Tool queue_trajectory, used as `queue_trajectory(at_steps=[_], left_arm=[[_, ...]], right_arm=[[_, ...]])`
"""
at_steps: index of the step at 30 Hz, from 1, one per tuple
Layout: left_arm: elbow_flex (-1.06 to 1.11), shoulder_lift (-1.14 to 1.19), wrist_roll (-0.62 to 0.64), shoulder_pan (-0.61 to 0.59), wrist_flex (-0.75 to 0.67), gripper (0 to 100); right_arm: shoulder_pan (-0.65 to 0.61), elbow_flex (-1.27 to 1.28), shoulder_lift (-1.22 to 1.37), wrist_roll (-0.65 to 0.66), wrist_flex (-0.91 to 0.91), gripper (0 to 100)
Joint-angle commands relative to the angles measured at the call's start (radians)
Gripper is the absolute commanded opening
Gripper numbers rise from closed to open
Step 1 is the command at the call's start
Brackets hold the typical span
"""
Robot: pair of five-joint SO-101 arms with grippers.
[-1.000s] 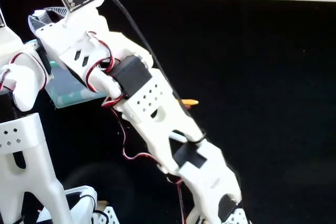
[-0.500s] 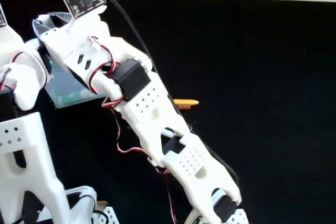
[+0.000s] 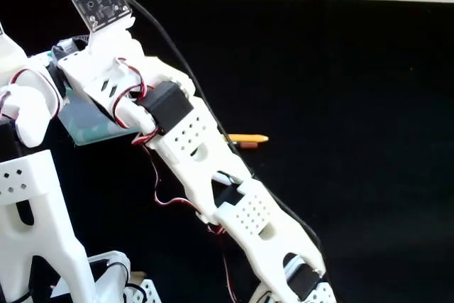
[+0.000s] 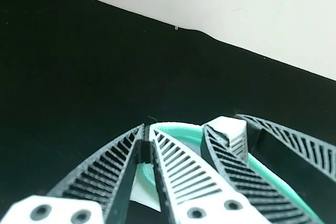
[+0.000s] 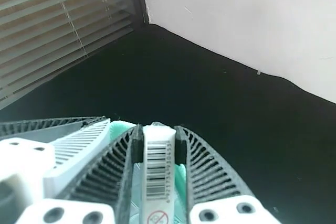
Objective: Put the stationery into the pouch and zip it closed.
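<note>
2 clenched: R end effector [image 5: 157, 128] on barcoded stick [image 5: 157, 174] over pouch [image 5: 121, 126]; L end effector [image 4: 147, 132] on pouch.

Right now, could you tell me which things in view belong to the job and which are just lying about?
Job: pouch, its edge in the left hand; white barcoded stick in the right hand; orange pencil, lying loose.
Not the job: black table cover; window blinds; white wall.

On table [image 3: 355, 69]: pouch [image 3: 89, 125] far left, pencil [image 3: 248, 138] right of it, apart; right gripper [image 5: 157, 129] holds stick [image 5: 157, 171] over pouch.
</note>
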Motion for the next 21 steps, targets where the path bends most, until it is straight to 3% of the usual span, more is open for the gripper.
queue_trajectory(at_steps=[1, 5, 21], left_arm=[[0.050, 0.067, -0.002, -0.001, 0.005, 1], [0.051, 0.067, -0.002, -0.001, 0.005, 1], [0.053, 0.068, -0.002, -0.001, 0.005, 1]], right_arm=[[0.005, -0.093, -0.008, -0.002, 0.025, 13.7], [0.004, -0.093, -0.008, -0.002, 0.025, 26.3], [0.005, -0.093, -0.174, 0.002, 0.087, 26.3]])
